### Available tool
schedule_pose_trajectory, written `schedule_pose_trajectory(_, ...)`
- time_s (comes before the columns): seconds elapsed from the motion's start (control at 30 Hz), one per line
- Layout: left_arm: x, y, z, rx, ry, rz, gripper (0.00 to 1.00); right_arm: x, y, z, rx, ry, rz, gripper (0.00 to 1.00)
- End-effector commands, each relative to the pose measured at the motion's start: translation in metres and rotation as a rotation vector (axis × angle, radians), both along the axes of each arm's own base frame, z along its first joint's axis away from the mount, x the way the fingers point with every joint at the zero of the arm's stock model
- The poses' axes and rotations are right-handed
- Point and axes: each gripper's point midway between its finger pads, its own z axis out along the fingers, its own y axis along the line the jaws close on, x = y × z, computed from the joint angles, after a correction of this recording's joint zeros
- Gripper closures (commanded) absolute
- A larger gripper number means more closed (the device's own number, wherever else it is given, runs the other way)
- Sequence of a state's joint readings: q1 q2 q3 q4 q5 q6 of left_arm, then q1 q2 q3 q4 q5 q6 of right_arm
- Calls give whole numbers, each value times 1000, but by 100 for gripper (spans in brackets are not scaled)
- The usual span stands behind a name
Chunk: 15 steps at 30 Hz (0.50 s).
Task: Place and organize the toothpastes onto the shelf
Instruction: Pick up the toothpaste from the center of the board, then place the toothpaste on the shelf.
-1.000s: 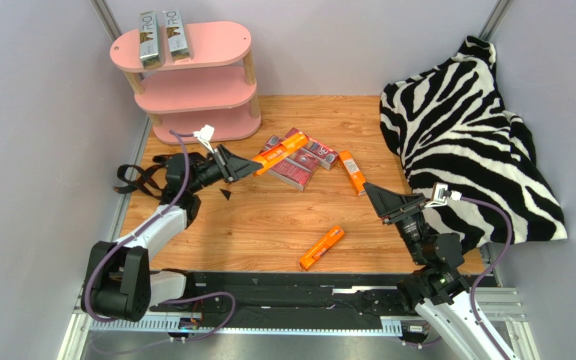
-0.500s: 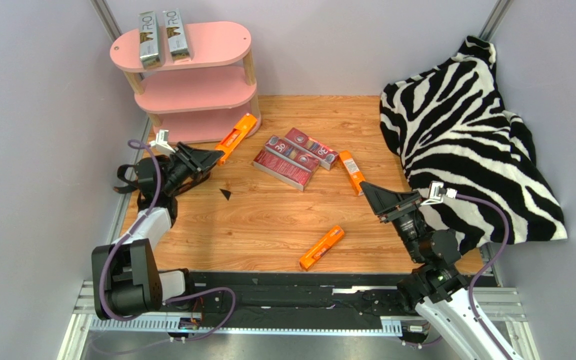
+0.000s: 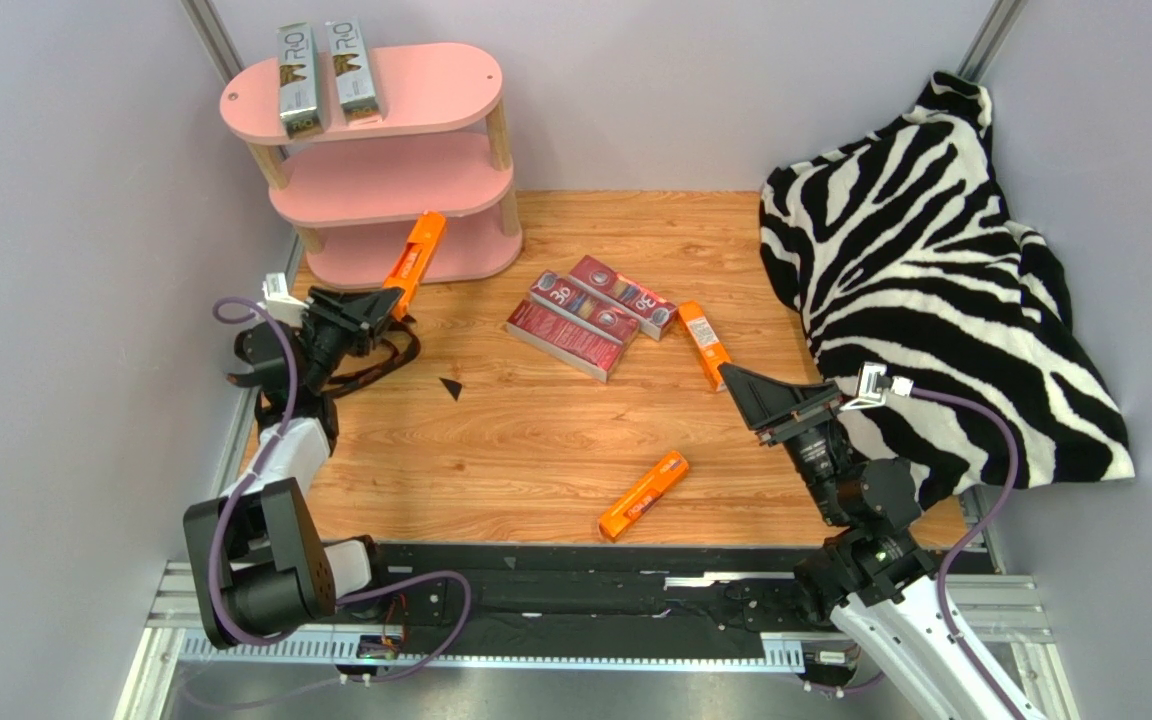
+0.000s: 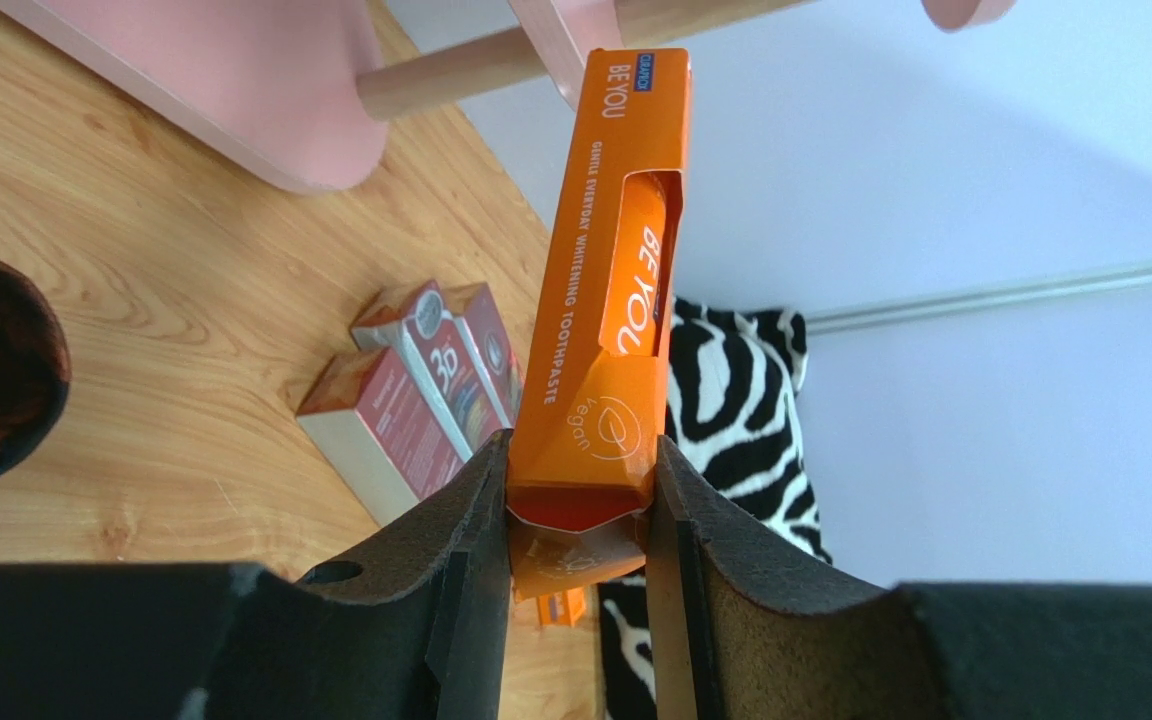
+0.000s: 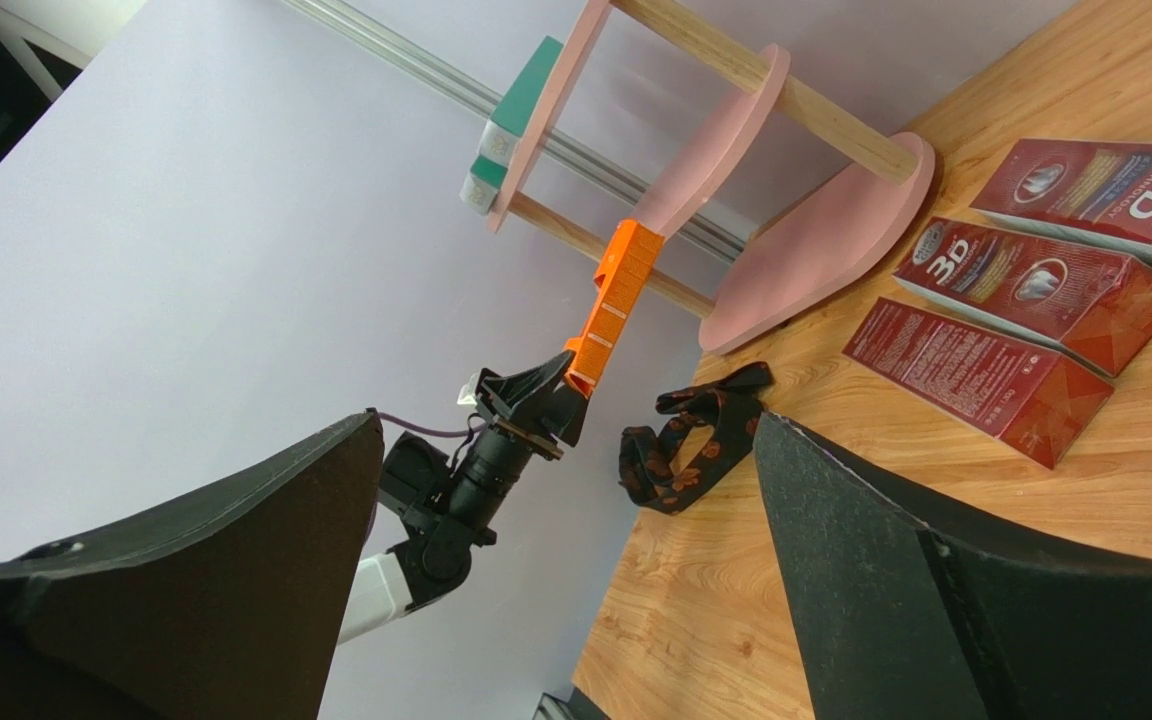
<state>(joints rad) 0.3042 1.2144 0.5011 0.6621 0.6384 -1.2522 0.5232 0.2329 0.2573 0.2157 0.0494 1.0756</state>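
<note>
- Two arms are showing on my screen, and I am watching both of them.
- My left gripper (image 4: 579,465) is squeezing tight on one orange toothpaste carton (image 4: 605,300), pinching it by its near end.
- That carton is sticking up on a slant, off the table. Its far end is right by the front of the pink shelf (image 3: 432,75), and I cannot tell if they are touching.
- My right gripper (image 3: 736,383) is hanging wide open over the table with nothing in it, near the zebra cloth (image 3: 928,255).
- Two silver-grey cartons (image 3: 297,78) are lying side by side on the shelf's top board.
- Three dark red cartons (image 3: 582,318) are lying together on the wooden table (image 3: 537,435).
- A second orange carton (image 3: 704,342) is lying just beside the right gripper.
- A third orange carton (image 3: 644,495) is lying alone, nearer the arm bases.
</note>
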Motion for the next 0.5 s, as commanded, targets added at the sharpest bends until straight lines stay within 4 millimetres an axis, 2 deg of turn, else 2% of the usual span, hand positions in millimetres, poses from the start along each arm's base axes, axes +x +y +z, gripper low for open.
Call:
schedule_pose_trajectory(0.0, 8, 14, 39, -9, -98, 68, 69, -2, -1, 12, -16, -28, -10, 0)
schedule_pose_trajectory(0.23, 25, 25, 55, -11, -119, 103, 69, -1, -2, 10, -33, -26, -15, 0)
schedule_pose_trajectory(0.47, 43, 34, 55, -46, -110, 118, 69, 0, -1, 7, -37, -21, -14, 0)
